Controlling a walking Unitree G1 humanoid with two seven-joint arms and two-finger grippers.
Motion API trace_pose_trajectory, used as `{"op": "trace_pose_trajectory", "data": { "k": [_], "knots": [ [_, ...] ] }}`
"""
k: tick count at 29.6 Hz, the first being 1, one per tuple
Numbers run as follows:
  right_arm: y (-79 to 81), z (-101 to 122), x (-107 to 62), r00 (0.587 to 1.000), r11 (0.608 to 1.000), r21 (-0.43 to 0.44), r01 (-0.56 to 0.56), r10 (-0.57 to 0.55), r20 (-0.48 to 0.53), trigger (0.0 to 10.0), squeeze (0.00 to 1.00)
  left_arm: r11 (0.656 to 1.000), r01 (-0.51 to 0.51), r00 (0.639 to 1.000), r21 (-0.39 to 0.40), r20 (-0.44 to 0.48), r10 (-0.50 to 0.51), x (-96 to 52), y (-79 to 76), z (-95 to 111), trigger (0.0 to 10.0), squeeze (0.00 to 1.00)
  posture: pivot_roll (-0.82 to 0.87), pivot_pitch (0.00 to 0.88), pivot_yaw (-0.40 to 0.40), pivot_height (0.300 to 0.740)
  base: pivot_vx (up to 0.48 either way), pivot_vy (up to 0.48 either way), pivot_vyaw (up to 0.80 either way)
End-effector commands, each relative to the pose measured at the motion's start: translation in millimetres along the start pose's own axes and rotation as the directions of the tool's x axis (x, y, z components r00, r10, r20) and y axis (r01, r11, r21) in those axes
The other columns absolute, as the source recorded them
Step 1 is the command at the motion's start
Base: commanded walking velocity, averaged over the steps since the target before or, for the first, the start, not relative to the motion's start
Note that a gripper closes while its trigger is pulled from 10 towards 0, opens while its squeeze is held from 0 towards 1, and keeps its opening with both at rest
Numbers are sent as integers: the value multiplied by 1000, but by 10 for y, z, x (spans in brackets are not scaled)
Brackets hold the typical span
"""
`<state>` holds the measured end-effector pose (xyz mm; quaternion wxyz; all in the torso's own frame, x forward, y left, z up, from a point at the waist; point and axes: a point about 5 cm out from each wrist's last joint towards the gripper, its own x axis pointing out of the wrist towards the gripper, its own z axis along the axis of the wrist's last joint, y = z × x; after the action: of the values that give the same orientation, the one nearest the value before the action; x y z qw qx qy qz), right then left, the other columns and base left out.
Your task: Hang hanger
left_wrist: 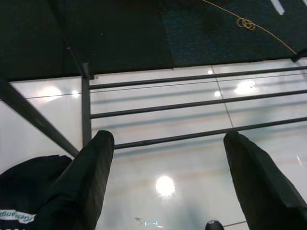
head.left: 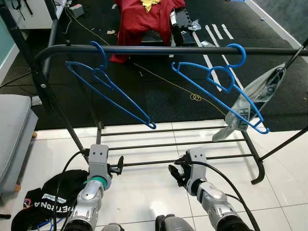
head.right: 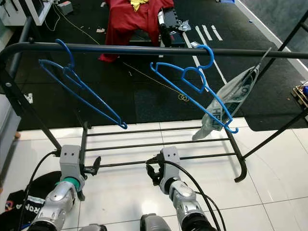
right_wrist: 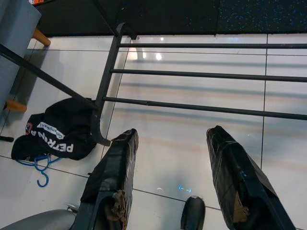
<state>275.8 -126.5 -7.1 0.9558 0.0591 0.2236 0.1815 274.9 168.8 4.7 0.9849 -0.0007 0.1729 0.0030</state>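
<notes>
Head views: black rail [head.left: 159, 49] runs across the frame; two blue hangers hooked on it, left hanger [head.left: 108, 91] and right hanger [head.left: 219, 89], both tilted, low ends toward the robot's right; a clear bag [head.left: 252, 98] hangs on the rail just beside the right hanger, touching its lower arm; the rack's low bars [head.left: 178, 144] lie over white tile; black mat [head.left: 163, 91] beyond; red cloth [head.left: 144, 19] on something at the far side, what it rests on hard to tell; grey cushion [head.left: 14, 134] at far left; black shirt [head.left: 53, 195] with white lettering on the floor by the left arm.

Left gripper [head.left: 117, 166] and right gripper [head.left: 174, 174] both held low, before the low bars, well below the hangers; fingers small here.

Left wrist view: left gripper [left_wrist: 165, 187] fingers spread wide, nothing between them; tile and the low bars [left_wrist: 192, 108] past the fingertips; edge of the shirt [left_wrist: 24, 191] beside one finger.

Right wrist view: right gripper [right_wrist: 170, 179] fingers parted, holding nothing; low bars [right_wrist: 201, 74] ahead; shirt [right_wrist: 55, 134] on tile with a third blue hanger [right_wrist: 38, 165] under its edge.
</notes>
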Motion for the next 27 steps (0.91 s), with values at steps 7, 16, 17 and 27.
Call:
{"op": "trace_pose_trajectory", "data": {
  "k": [7, 16, 17, 27],
  "knots": [
    [-87, -62, -55, 999, 999, -12, 34, -34, -15, 10000, 0, 1000, 2, 1000, 14, -30, -1, -83, -34, -149, 10000, 0, -32, 106, -30, 740, 0, 0, 0],
    [-101, -125, -94, 998, 998, -9, 58, -58, -22, 10000, 0, 1000, 14, 999, 19, -52, -13, -130, -44, -231, 10000, 0, -64, 104, 1, 740, 0, 0, 0],
    [-101, -125, -94, 998, 998, -9, 58, -58, -22, 10000, 0, 1000, 14, 999, 19, -52, -13, -130, -44, -231, 10000, 0, -64, 104, 1, 740, 0, 0, 0],
    [-133, -163, -142, 997, 997, -4, 71, -71, -17, 10000, 0, 999, 30, 998, 21, -53, -29, -117, -86, -226, 10000, 0, -57, 99, -7, 740, 0, 0, 0]
  ]
}}
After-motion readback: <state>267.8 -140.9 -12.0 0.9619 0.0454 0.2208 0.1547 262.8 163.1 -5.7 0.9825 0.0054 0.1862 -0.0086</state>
